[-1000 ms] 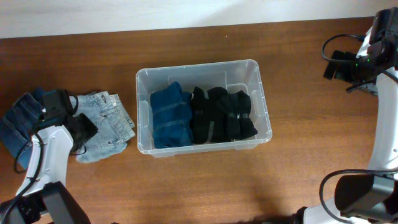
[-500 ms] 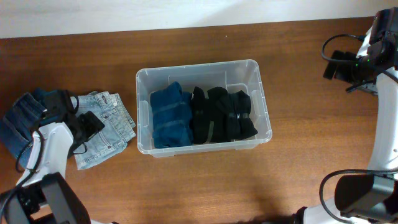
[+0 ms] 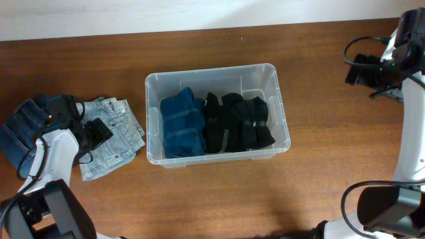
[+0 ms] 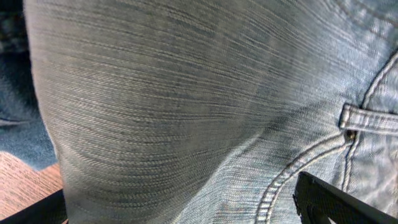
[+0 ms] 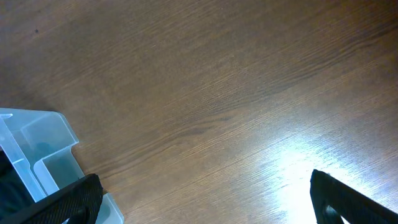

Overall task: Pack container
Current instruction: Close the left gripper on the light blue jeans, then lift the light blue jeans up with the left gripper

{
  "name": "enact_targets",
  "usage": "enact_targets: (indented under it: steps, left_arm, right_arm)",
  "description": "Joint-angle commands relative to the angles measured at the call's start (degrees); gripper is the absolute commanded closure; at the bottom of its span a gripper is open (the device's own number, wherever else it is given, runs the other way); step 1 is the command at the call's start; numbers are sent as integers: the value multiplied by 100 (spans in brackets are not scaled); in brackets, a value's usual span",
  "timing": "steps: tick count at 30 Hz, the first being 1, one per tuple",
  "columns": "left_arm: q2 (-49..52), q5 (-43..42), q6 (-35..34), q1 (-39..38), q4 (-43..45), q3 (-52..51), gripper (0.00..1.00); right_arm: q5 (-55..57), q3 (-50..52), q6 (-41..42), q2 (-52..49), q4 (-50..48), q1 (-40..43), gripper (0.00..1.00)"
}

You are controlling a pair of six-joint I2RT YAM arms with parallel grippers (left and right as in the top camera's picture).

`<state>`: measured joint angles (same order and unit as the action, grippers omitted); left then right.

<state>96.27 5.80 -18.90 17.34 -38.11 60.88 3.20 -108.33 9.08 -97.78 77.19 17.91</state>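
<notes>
Now left gripper [image 3: 96, 131] sits spread over light jeans [image 3: 124, 125] by table's [image 3: 212, 199] left edge.
Shallow pinch could unfold them short of the container [image 3: 212, 70].

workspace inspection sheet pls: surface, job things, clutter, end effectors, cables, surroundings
surface: brown wooden table
job's things: clear container mid-table, holding a blue folded garment at its left and black garments beside it; light jeans and dark denim lie on the table left of the container
clutter: nothing seen
end effectors: left end effector open, fingers spread over the light jeans; right end effector open above bare table, near a corner of the container
cables: black cable looped at the right arm; another runs along the left arm
surroundings: pale strip beyond the table's far edge
</notes>
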Motion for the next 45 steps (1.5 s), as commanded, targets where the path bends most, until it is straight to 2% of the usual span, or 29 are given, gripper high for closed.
enact_targets:
  steps: [1, 14, 23, 27, 28, 29, 31, 33, 34, 35, 36, 42, 45]
  left_arm:
    - [81, -103, 553, 44, 35, 103, 1]
    - [103, -199, 726, 280, 37, 98, 1]
    - [551, -219, 723, 280, 116, 98, 1]
    - [699, -570, 726, 280, 186, 98, 4]
    - [717, -682, 726, 280, 186, 98, 7]
    - [719, -782, 726, 280, 186, 98, 16]
    - [719, -922, 730, 280, 186, 98, 25]
    - [719, -979, 730, 280, 184, 98, 43]
    - [719, -1001, 730, 280, 181, 98, 62]
    - [719, -1019, 723, 280, 184, 98, 86]
    - [719, -1045, 726, 280, 184, 98, 98]
    - [715, -1143, 723, 280, 184, 101, 100]
    - [673, -1484, 726, 280, 181, 138, 99]
  right_arm:
    - [48, -48, 37, 0, 0, 11, 1]
    - [48, -48, 35, 2, -2, 11, 1]
    - [48, -48, 37, 2, 0, 11, 1]
    - [48, -48, 37, 0, -2, 11, 1]
    - [48, -48, 37, 0, -2, 11, 1]
    - [48, -48, 37, 2, -2, 11, 1]
    - [48, -48, 37, 0, 0, 11, 1]
    - [48, -48, 35, 0, -2, 11, 1]
    - [48, -48, 37, 0, -2, 11, 1]
    - [48, -48, 37, 0, -2, 11, 1]
    - [48, -48, 37, 0, -2, 11, 1]
    - [48, -48, 37, 2, -2, 11, 1]
    - [48, -48, 37, 0, -2, 11, 1]
